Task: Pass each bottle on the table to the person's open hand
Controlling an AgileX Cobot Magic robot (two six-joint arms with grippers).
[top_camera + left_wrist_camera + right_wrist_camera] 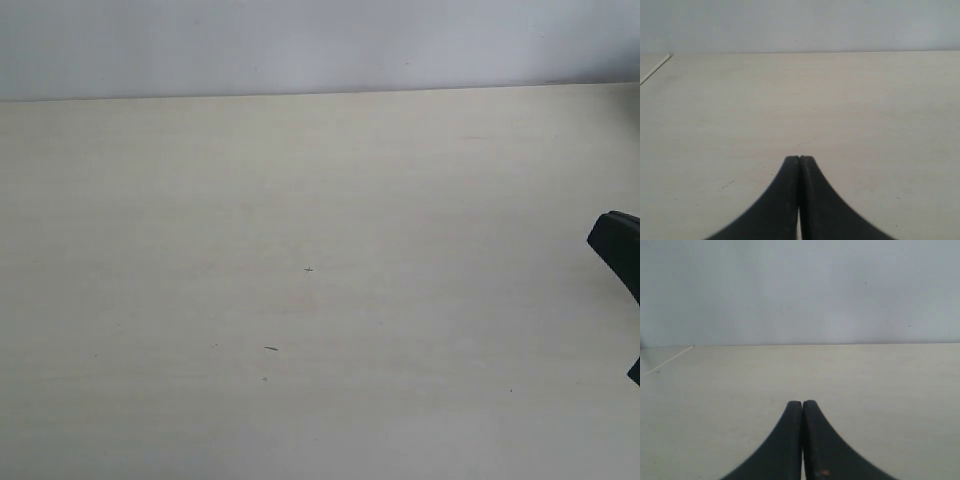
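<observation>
**Left side.** My left claw (799,159) sits well above the table (850,100). Its two black fingers are pressed flat together along a thin seam, with nothing between them. The fingers are smooth and matt, flaring outward from narrow rounded tips. I judge this a rest posture, since nothing lies within its reach to take.

**Centre.** The table is a wide flat board, pale beige, with faint wood grain running across it. It carries a few dark specks (271,348) (one a short dash, the rest mere dots). It meets a plain grey-white wall (300,40) at a straight far edge. No bottles show in any of the three views, and the person's open hand is not in view either. I cannot say where the bottles stand, as they lie outside what the cameras take in.

**Right side.** My right claw (802,403) matches the left: fingers closed on each other, holding nothing, the same black curved form. There is a small orange fleck (824,472) low on one finger. In the exterior view a black angular casing (618,245) intrudes at the right edge. I take it for part of my right arm, held off to the side of the working surface.

**Judgement.** No handover is in hand at this moment.
</observation>
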